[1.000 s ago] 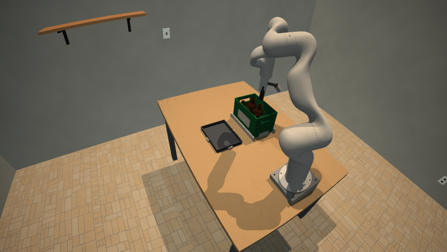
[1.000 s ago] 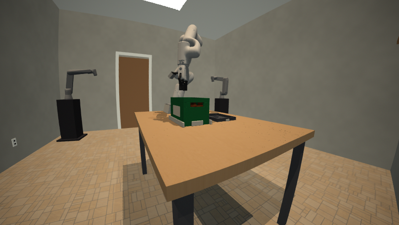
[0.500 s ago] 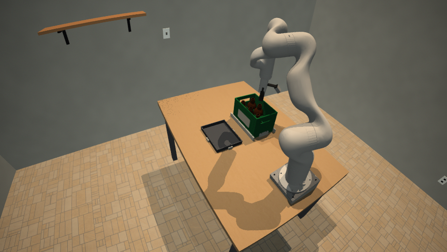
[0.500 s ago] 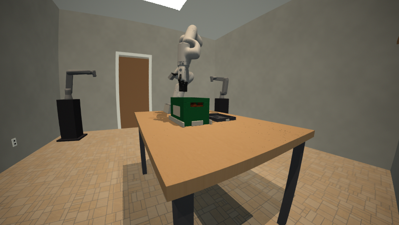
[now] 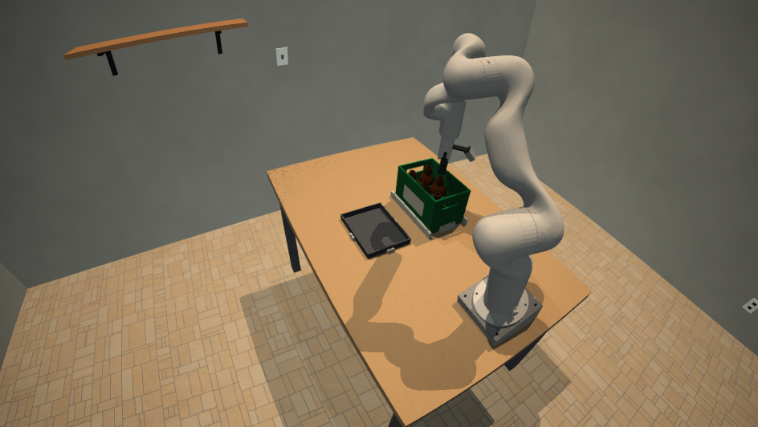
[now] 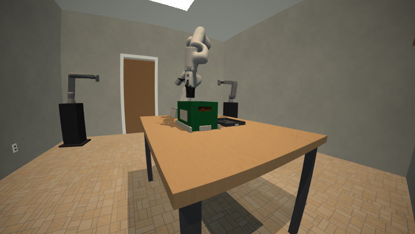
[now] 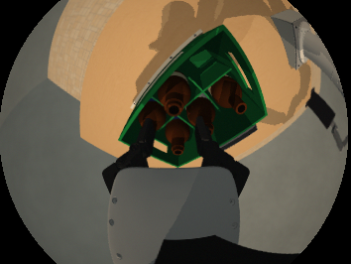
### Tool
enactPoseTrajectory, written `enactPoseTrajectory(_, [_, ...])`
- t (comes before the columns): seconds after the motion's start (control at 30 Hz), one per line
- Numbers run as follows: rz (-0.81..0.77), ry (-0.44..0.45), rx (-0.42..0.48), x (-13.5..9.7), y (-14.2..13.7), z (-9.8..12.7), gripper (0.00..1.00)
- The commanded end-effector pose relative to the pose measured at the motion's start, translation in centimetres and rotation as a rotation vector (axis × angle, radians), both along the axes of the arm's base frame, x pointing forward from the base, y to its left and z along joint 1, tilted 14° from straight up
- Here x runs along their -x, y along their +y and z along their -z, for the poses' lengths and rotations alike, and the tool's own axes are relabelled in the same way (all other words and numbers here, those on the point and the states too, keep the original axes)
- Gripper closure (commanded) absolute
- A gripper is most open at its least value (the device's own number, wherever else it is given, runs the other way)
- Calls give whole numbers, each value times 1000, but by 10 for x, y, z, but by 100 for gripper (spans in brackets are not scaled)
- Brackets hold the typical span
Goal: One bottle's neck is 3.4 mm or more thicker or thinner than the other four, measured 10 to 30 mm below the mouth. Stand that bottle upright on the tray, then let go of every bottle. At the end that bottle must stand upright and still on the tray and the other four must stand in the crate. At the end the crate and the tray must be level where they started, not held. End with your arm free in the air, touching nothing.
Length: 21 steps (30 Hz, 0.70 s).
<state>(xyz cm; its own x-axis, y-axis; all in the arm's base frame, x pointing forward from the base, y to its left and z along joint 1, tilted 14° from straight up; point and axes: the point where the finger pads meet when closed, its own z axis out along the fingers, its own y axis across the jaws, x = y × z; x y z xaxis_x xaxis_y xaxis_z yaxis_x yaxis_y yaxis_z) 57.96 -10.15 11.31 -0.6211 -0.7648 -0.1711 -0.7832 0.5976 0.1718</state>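
A green crate stands on the table on a pale base and holds several brown bottles, all upright in its cells. It also shows in the exterior view and in the wrist view. My gripper hangs just above the crate's far side, fingers pointing down. In the wrist view the gripper is open, its two fingers on either side of the nearest bottle's neck with gaps on both sides. The black tray lies flat and empty left of the crate.
The arm's base is bolted at the table's near right corner. Two other arms on black pedestals stand on the floor beyond the table. A brown door is in the back wall.
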Motion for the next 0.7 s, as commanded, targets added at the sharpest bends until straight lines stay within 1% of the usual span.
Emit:
enactPoseTrajectory(0.0, [0,-2,1,-1,1,5,35])
enactPoseTrajectory(0.17, [0,-2,1,-1,2,10,35])
enactPoseTrajectory(0.67, [0,-2,1,-1,4,17,35])
